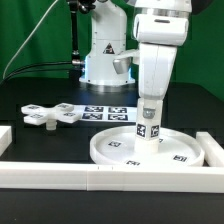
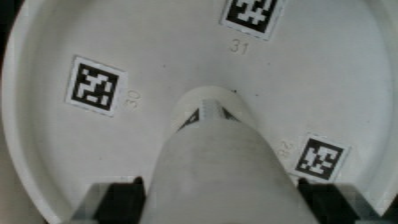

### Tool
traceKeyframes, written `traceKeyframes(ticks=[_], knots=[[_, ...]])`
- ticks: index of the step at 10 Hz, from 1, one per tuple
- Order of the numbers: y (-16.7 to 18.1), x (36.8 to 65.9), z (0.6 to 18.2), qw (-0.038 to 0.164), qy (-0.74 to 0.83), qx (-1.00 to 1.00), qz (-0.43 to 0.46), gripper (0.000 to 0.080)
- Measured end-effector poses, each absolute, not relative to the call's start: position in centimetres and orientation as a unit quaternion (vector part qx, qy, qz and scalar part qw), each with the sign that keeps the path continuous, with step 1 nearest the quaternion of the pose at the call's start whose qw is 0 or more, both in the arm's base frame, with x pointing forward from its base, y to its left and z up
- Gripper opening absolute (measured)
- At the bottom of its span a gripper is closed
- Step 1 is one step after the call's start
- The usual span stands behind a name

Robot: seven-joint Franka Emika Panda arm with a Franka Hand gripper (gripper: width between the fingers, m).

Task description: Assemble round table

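Note:
The large round rimmed disc (image 1: 143, 147) lies flat on the black table at the exterior view's right, with tags on its face. The short cylinder leg (image 1: 148, 128) stands upright on the disc's middle, tags on its side. My gripper (image 1: 149, 108) comes straight down from above and is shut on the leg's upper part. In the wrist view the leg (image 2: 217, 150) runs between my two black fingertips (image 2: 121, 200) down to the disc (image 2: 169, 60). The flat cross-shaped piece (image 1: 52, 114) lies at the exterior view's left.
The marker board (image 1: 108, 112) lies behind the disc near the robot base (image 1: 104, 62). Long white border bars (image 1: 100, 180) run along the front, with short ends at the left (image 1: 5, 138) and right (image 1: 213, 148).

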State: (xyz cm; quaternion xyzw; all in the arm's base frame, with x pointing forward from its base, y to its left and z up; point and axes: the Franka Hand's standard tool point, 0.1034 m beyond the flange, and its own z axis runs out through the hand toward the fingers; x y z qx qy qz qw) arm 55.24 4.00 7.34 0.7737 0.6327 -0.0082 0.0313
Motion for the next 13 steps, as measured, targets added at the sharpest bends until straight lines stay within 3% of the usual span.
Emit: traceKeyframes(ticks=[4,8,13], knots=[[4.04,55.23,7.34,0.031,0.563,0.826,-0.005,0.0406],[4.29,54.64,7.29,0.020,0.331,0.943,-0.015,0.0406],[4.34,54.93,7.33,0.019,0.184,0.983,-0.008,0.0406]])
